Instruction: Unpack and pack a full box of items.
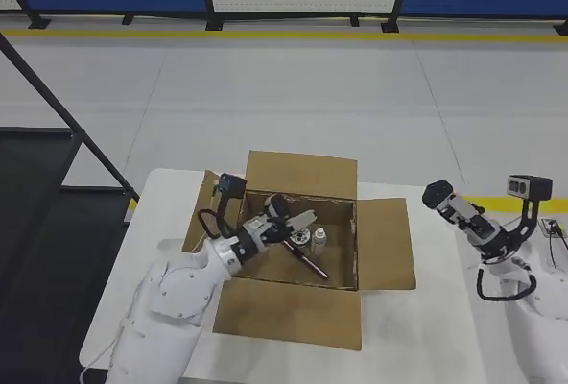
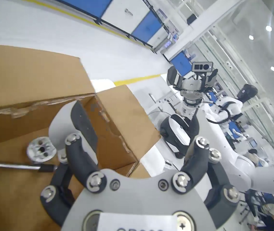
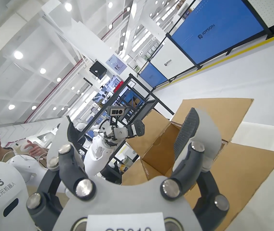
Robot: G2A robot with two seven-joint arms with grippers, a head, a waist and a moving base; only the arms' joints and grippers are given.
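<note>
The box stands open on the white table, with all four flaps folded outward. Inside it, on the bottom, I can see a small white bottle, a round metal piece and a thin dark rod. They lie near each other, toward the far wall. I judge that the unpacking is only at its start: the things I can make out are all inside the box, and the packing back is left as well.

The left gripper is above the open box, higher than its walls and over the round piece and the rod. Its fingers are apart and hold nothing. The right gripper hangs over the table, beyond the right flap and well apart from the box. Its fingers are also spread and hold nothing.

For moving, the box walls are below the left gripper, so I think it can go sideways without going up first. The torn edge of the far wall and the flaps could catch a finger. A white band of table lies beside the right flap and would suit for putting things down.
</note>
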